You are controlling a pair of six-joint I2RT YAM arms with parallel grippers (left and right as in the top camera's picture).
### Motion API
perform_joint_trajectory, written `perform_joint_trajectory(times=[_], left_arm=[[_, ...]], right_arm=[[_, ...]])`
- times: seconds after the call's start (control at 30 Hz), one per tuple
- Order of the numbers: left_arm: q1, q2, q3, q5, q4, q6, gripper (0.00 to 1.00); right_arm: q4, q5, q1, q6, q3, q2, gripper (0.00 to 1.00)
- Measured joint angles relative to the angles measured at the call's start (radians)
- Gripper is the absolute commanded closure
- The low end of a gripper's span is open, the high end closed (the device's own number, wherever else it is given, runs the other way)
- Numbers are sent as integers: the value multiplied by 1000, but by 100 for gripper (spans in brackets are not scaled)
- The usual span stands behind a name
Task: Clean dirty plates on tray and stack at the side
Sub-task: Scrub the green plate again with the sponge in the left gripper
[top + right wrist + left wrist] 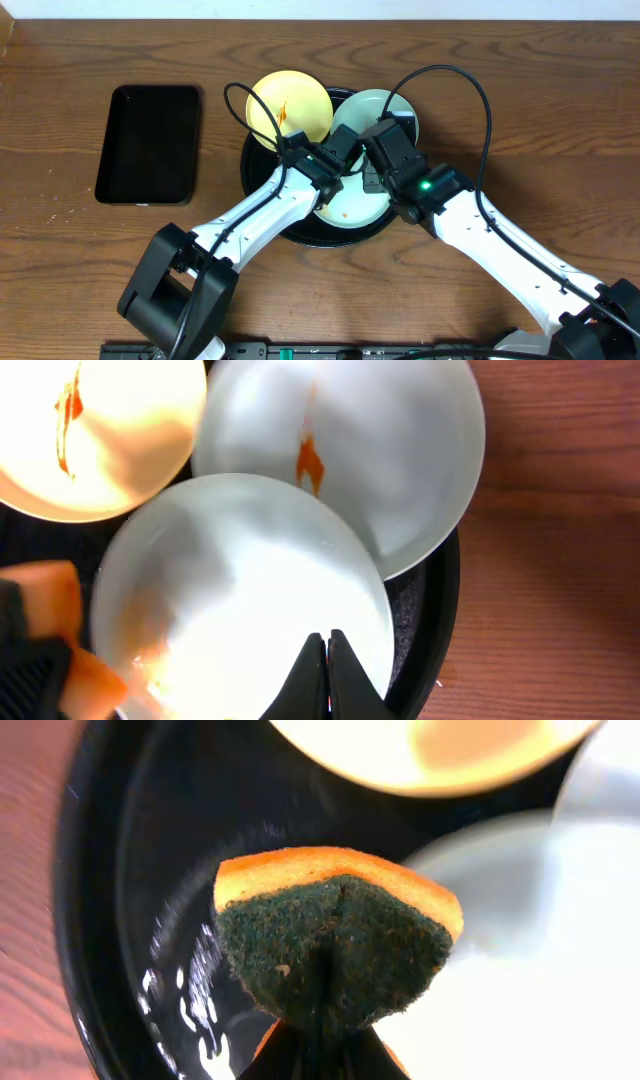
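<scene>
Black and round with a raised rim: tray (340, 236) at the centre of the overhead frame, on a brown wooden table (560, 90). Smaller rectangular black tray (148, 145) well apart at the left.

Three plates crowded inside the round tray:
- Pale yellow plate (290, 108) at upper left, overlapping the tray's rim there.
- Upper blue plate (372, 108), light blue, at upper right.
- Lower blue plate (350, 208), also light blue, at lower centre, lying over the edge of the upper blue one in the right wrist view.

Orange-brown smear (310, 460) near the middle of the upper blue plate, and another streak on the yellow plate. Faint orange trace at the lower left of the lower blue plate, beside the sponge.

Left gripper (318, 1055) clamped on a sponge (335, 935): orange body, dark green scouring face toward the camera, pinched into a fold down its middle. Sponge over the line between bare tray floor and the lower blue plate's edge. Contact with either: cannot tell.

Right gripper (328, 650) pressed fully together, no gap, nothing seen between the fingers. Tips over the near part of the lower blue plate. Touching or just above: cannot tell.
</scene>
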State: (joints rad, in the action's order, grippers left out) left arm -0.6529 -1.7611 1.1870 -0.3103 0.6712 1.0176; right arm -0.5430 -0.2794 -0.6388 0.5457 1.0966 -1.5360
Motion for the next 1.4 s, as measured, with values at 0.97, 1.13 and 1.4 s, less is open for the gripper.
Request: perform_joint_trajectory(times=[0.97, 1.13, 1.4], left_arm=[[0, 87, 0, 189, 56, -154, 93], [0, 87, 0, 200, 51, -154, 92], [0, 87, 0, 200, 50, -154, 93]], right_arm=[[-56, 394, 204, -103, 0, -139, 43], [-43, 503, 282, -174, 0, -159, 42], [-14, 623, 330, -257, 0, -247, 43]])
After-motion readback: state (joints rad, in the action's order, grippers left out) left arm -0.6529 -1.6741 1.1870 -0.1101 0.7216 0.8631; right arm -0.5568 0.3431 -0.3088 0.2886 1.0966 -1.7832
